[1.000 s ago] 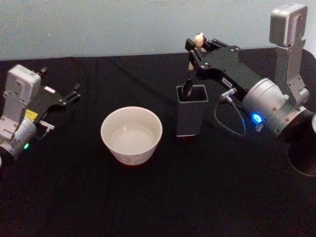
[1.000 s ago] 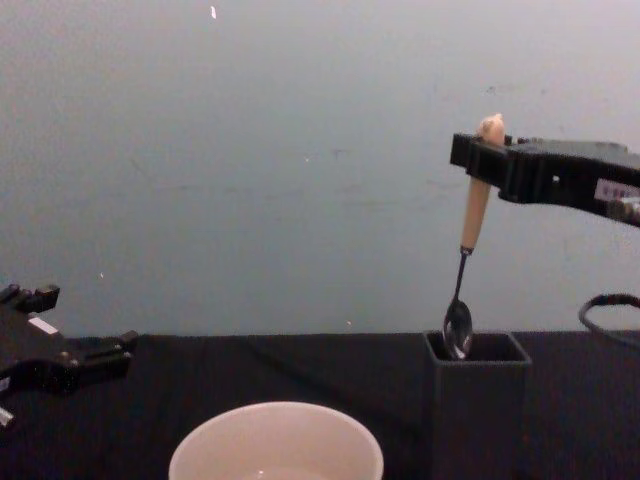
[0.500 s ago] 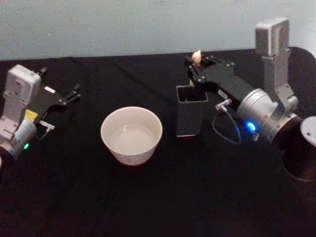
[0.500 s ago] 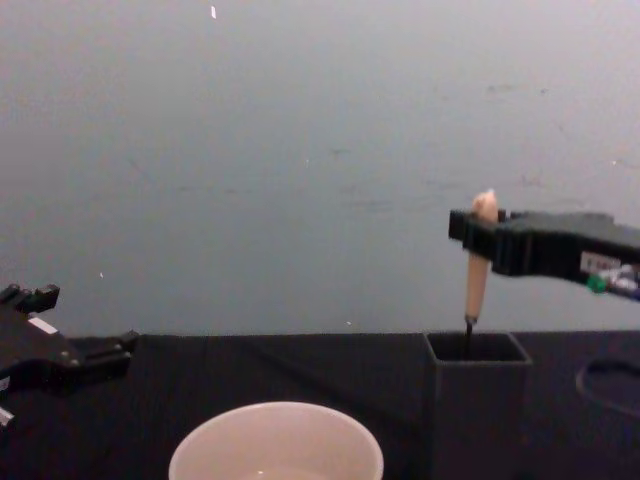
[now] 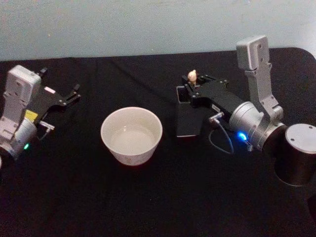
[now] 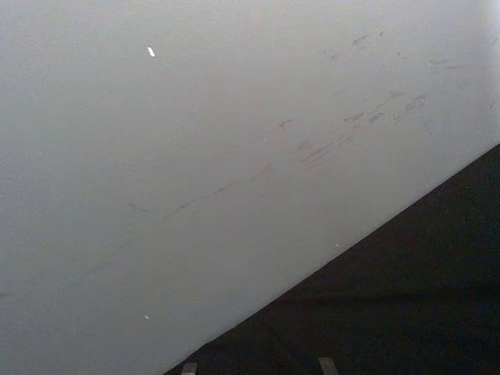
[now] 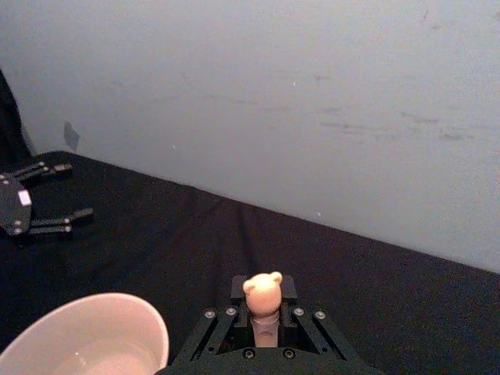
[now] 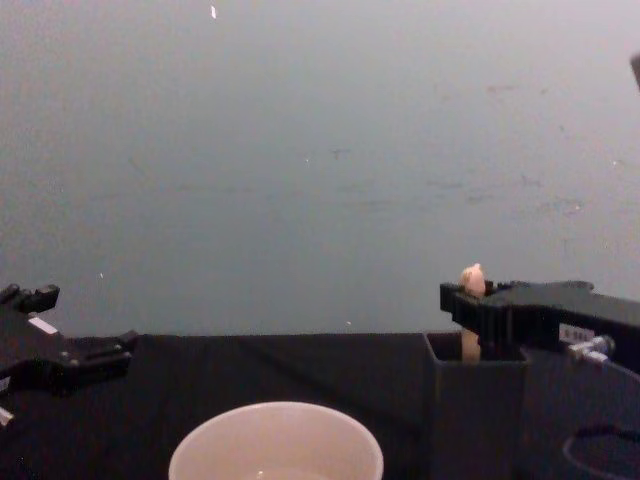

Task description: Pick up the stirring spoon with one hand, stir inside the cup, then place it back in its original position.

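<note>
Cream-white cup (image 5: 131, 135), cream-beige spoon handle (image 5: 191, 76), dark grey holder (image 5: 186, 120), black tablecloth (image 5: 148, 197).

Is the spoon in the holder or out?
In: the stirring spoon stands upright in the holder box, the right gripper shut on its handle.

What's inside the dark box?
The spoon stands in the box, held by the right gripper. Only its beige handle top sticks out above the rim; the shaft and bowl are hidden by the box walls.
</note>
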{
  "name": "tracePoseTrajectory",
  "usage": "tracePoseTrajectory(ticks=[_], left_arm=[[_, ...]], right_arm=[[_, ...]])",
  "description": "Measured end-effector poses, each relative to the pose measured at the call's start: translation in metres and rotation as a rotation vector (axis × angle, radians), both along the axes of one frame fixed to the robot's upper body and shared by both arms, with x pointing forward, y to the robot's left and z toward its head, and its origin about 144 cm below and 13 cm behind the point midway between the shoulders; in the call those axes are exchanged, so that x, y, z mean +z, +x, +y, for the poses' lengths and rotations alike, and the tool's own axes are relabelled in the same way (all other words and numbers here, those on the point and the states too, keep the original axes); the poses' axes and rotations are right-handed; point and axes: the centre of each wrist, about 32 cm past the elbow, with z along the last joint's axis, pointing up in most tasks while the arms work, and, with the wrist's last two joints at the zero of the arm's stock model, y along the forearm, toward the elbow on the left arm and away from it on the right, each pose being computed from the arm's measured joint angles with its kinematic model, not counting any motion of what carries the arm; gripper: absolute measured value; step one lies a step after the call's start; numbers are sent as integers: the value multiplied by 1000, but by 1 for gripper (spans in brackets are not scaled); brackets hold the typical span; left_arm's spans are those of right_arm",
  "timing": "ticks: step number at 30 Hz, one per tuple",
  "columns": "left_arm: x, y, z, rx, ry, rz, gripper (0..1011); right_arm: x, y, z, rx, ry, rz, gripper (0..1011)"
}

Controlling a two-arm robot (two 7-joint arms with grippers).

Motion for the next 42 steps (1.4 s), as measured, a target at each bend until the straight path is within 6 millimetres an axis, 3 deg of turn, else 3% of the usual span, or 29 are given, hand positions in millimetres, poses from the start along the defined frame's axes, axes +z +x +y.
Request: tracePoseTrajectory(ticks=[24,42], left_arm=[[0,0,0,0,0,0,1001],[0,0,0,0,0,0,1001]], right_arm=[[-5,3,2,-7,-23,14,254],[-5,2,2,-7,-21,13,830]])
